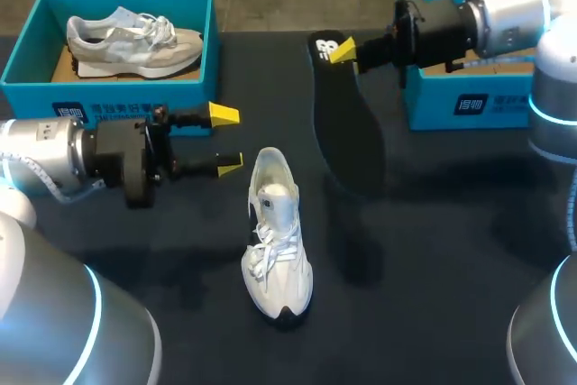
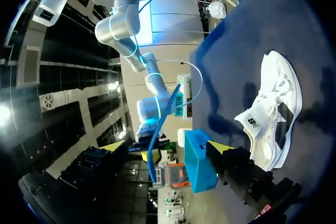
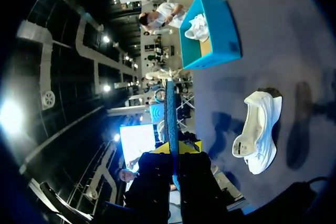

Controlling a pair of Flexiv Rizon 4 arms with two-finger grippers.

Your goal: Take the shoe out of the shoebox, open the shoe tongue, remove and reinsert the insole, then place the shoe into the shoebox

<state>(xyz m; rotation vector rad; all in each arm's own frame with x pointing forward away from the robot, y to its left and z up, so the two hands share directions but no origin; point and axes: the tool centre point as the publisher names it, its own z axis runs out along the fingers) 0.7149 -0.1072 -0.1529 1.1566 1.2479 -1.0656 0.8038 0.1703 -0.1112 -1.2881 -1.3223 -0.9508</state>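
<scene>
Shoe (image 1: 275, 241) lies lower centre, heel up-frame; right gripper (image 1: 345, 51) clamps insole (image 1: 347, 132) upper right; left gripper (image 1: 225, 140), nearer, gapes.

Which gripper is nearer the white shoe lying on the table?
Left. The left gripper sits open beside the heel of the shoe; the right gripper holds the insole farther back.

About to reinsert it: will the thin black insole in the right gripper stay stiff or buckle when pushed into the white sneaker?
Probably light and springy: held by one end in the right gripper, the thin black insole looks nearly straight. Being that thin, it may buckle against the white sneaker.
</scene>
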